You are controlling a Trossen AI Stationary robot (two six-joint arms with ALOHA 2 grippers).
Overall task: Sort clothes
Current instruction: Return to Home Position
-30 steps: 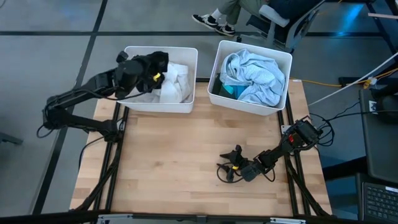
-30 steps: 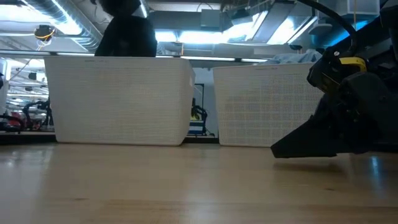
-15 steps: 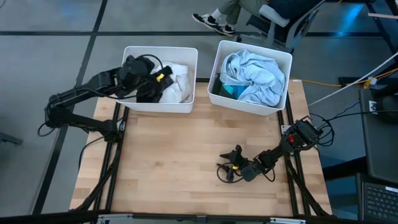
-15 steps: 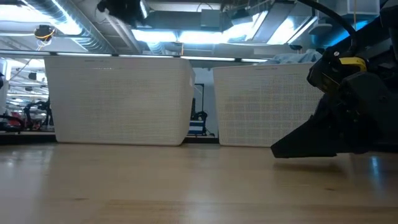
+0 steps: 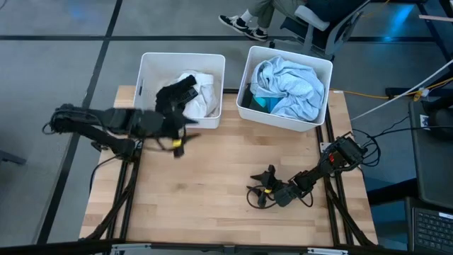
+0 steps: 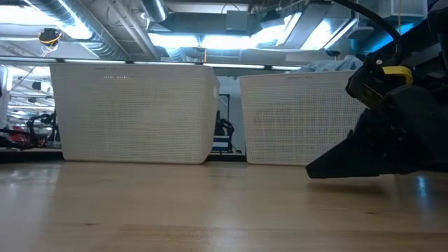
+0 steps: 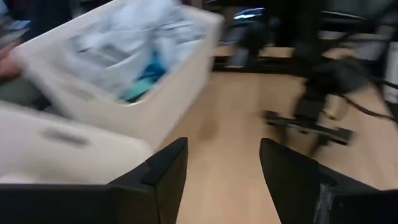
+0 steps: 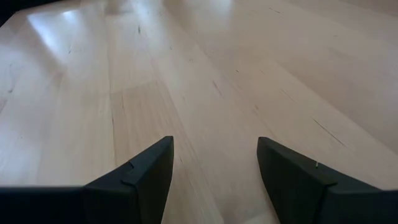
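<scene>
Filling both bins [image 5: 150,76], seemingly clothes [image 5: 290,81].

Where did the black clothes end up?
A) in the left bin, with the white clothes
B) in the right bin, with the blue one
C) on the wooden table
A: the black garment lies beside the white clothes inside the left bin.
</scene>
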